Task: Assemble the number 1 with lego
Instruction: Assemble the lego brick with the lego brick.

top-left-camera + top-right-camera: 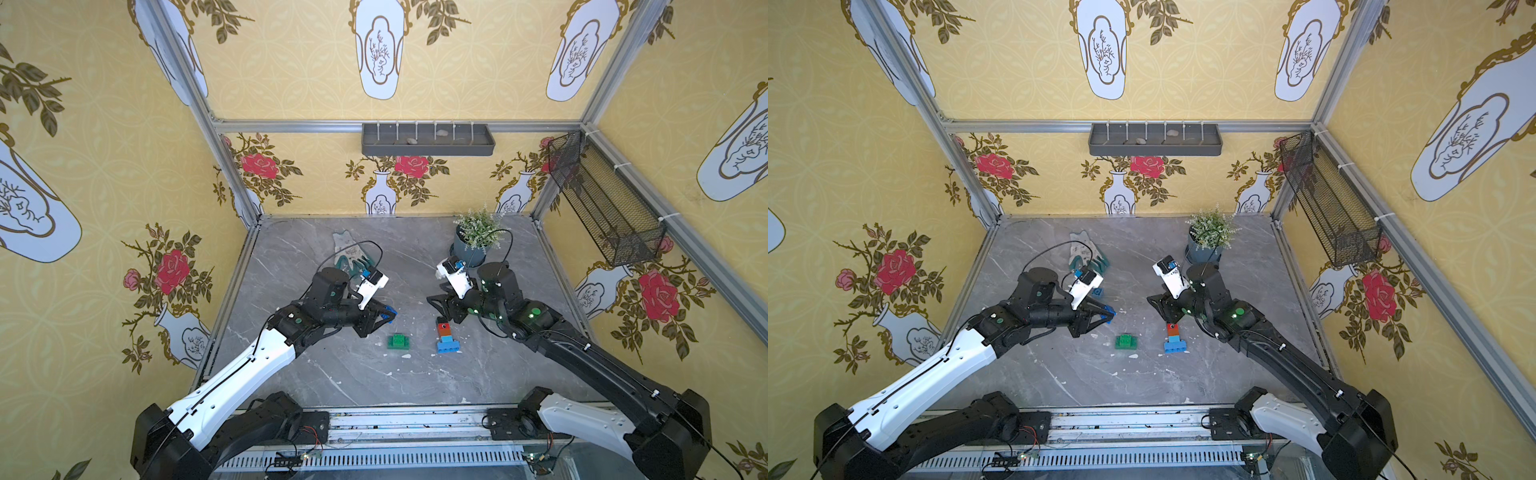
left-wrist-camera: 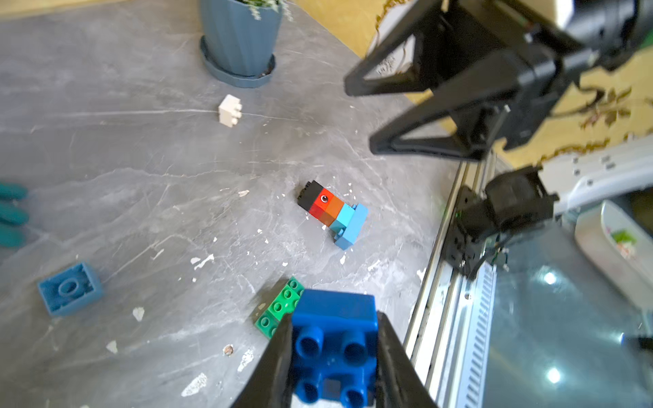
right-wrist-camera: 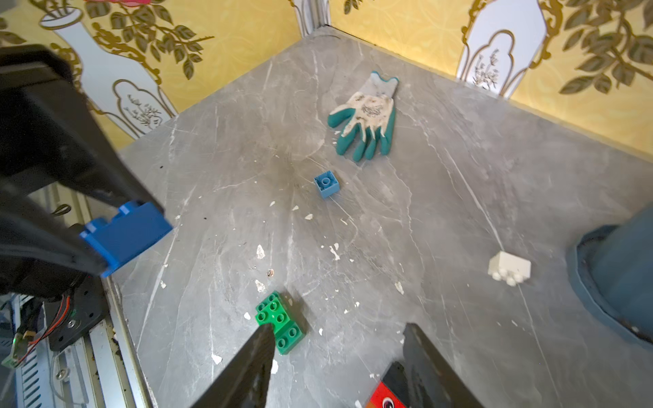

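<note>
My left gripper (image 2: 334, 353) is shut on a dark blue square lego brick (image 2: 335, 318), held above the table left of centre, studs facing the wrist camera. A stack of black, red, orange and light blue bricks on a long blue brick (image 1: 445, 334) lies on its side at mid-table. My right gripper (image 3: 337, 328) hangs open high above the stack's black end (image 3: 395, 374), with nothing between its fingers. A green lego piece (image 1: 398, 341) lies left of the stack. A loose blue square brick (image 3: 327, 183) sits upside down farther back. A white brick (image 3: 509, 268) lies near the pot.
A green and white work glove (image 1: 349, 251) lies at the back left of the grey table (image 1: 332, 374). A potted plant (image 1: 471, 245) stands at the back right, close behind my right wrist. White flecks are scattered over the table. A metal rail (image 2: 445, 318) runs along the front edge.
</note>
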Available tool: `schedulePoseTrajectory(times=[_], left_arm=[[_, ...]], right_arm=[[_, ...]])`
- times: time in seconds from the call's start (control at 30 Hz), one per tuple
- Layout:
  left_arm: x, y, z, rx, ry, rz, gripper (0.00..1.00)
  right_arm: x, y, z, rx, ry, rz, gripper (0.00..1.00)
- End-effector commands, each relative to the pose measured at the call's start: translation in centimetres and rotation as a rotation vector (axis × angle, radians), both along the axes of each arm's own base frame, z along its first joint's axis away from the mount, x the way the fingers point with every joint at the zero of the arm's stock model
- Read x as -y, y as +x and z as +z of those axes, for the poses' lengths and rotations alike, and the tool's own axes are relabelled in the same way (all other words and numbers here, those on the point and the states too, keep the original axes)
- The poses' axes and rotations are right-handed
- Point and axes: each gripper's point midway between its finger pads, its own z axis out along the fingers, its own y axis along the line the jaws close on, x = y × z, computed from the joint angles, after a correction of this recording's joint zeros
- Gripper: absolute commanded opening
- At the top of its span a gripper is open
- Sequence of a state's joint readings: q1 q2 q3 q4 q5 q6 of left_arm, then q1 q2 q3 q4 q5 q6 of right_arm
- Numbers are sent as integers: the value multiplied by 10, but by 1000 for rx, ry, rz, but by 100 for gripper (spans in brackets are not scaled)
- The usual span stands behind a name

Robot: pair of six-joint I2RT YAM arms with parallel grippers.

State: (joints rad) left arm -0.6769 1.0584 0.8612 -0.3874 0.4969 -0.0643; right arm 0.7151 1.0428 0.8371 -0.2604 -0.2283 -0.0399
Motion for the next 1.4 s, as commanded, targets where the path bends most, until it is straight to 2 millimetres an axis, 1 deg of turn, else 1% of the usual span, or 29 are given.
schedulePoseTrajectory(times=[0.0,0.07,0.2,0.3,0.37,0.43,0.5,0.67,0.73,0.83,0.93,1.0,1.13,1.37], left_arm=[[-3,-16,-29,138,198,-214,0],[-4,-25,-50,153,323,-300,0],[0,-39,-75,199,466,-445,0],[4,-42,-87,244,516,-523,0],[6,-38,-91,274,538,-542,0],[10,-32,-92,309,544,-545,0],[14,-27,-94,340,548,-555,0],[20,-19,-105,360,594,-593,0],[21,-16,-110,347,610,-600,0],[24,-12,-113,323,638,-599,0],[26,-9,-118,300,658,-600,0],[25,-6,-122,292,682,-605,0],[26,-2,-128,286,719,-613,0],[28,3,-141,270,793,-610,0]], right_arm=[[16,8,-3,-10,-14,-109,60],[19,9,-2,3,-17,-120,61],[22,9,-4,7,-27,-118,61],[11,0,1,-13,5,-42,62],[9,-1,2,-26,15,-33,61],[11,-1,1,-28,6,-42,61],[18,3,-2,-28,-18,-85,62],[44,16,-8,-57,-64,-247,62],[58,23,-11,-97,-66,-326,59],[85,33,-17,-183,-70,-484,56],[99,37,-22,-275,-44,-537,56],[104,38,-25,-312,-31,-551,56],[110,40,-25,-332,-31,-568,56],[108,40,-24,-343,-39,-539,58]])
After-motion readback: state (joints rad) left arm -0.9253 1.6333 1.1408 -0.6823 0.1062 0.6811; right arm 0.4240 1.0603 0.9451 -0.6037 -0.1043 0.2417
